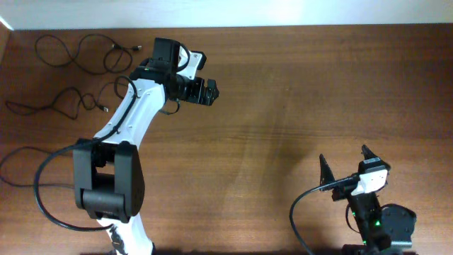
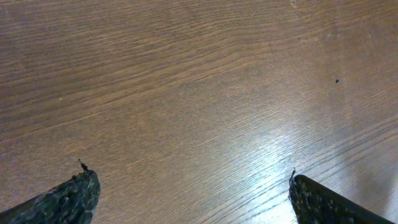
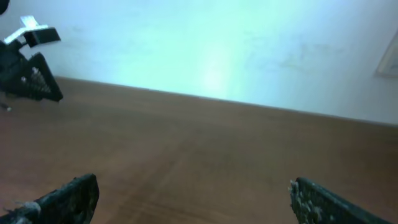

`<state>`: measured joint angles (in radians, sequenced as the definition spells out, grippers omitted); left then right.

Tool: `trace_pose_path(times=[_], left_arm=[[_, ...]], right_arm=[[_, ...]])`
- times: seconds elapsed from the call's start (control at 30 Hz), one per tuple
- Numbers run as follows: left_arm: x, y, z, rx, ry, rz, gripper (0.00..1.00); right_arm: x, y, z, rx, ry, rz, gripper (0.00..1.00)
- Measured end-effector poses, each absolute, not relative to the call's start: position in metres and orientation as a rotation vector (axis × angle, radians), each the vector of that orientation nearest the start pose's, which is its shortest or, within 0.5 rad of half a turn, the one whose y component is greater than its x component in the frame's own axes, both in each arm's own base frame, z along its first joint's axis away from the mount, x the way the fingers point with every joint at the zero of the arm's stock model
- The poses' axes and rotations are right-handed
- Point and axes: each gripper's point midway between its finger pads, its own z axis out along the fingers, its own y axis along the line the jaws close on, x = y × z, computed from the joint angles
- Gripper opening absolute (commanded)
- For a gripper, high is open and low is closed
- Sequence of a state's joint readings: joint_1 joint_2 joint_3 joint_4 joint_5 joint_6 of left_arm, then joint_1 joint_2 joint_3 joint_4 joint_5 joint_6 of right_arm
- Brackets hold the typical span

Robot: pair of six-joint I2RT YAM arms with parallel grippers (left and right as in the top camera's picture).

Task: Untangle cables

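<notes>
The cables lie apart as thin black wavy strands at the table's far left. One cable [image 1: 74, 55] loops near the back edge, with small plug ends by the left arm's wrist. Another cable [image 1: 60, 105] lies just in front of it. My left gripper [image 1: 211, 92] hovers to the right of them over bare wood, open, with nothing between its fingers [image 2: 69, 198]. My right gripper [image 1: 345, 157] stands open and empty at the near right, far from the cables. The wrist views show no cable; my left gripper [image 2: 186, 171] frames only wood, my right gripper [image 3: 193, 183] wood and a pale wall.
The left arm [image 1: 131, 117] stretches from its base [image 1: 106, 188] towards the back, passing close beside the cables. Its thick black supply cable [image 1: 39, 180] curls at the near left. The left arm's gripper head [image 3: 28, 71] shows far off in the right wrist view, before a pale wall [image 3: 217, 50].
</notes>
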<state>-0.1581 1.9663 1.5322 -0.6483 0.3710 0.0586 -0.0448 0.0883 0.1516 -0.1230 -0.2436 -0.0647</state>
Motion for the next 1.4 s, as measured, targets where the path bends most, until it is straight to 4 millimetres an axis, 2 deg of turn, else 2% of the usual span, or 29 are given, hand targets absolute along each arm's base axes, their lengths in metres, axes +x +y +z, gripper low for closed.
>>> trace_pose_path(times=[0.3, 0.4, 0.53, 0.67, 1.17, 1.4], left_arm=[[0.463, -0.137, 0.102, 0.406, 2.597, -0.525, 0.99], [0.463, -0.137, 0.102, 0.406, 2.597, -0.525, 0.99], [0.463, -0.137, 0.102, 0.406, 2.597, -0.524, 0.99], [0.463, -0.137, 0.102, 0.406, 2.597, -0.525, 0.99], [0.463, -0.137, 0.102, 0.406, 2.598, -0.525, 0.99], [0.463, -0.137, 0.102, 0.406, 2.598, -0.524, 0.99]], right_arm=[[0.243, 0.023, 0.202, -0.178, 1.508, 0.056, 0.98], [0.245, 0.021, 0.19, -0.17, 1.51, 0.044, 0.99], [0.246, 0.018, 0.184, -0.157, 1.531, 0.034, 0.98], [0.246, 0.015, 0.161, -0.142, 1.628, 0.033, 0.98], [0.246, 0.009, 0.16, -0.116, 1.634, 0.008, 0.98], [0.246, -0.001, 0.158, -0.005, 1.646, 0.022, 0.98]])
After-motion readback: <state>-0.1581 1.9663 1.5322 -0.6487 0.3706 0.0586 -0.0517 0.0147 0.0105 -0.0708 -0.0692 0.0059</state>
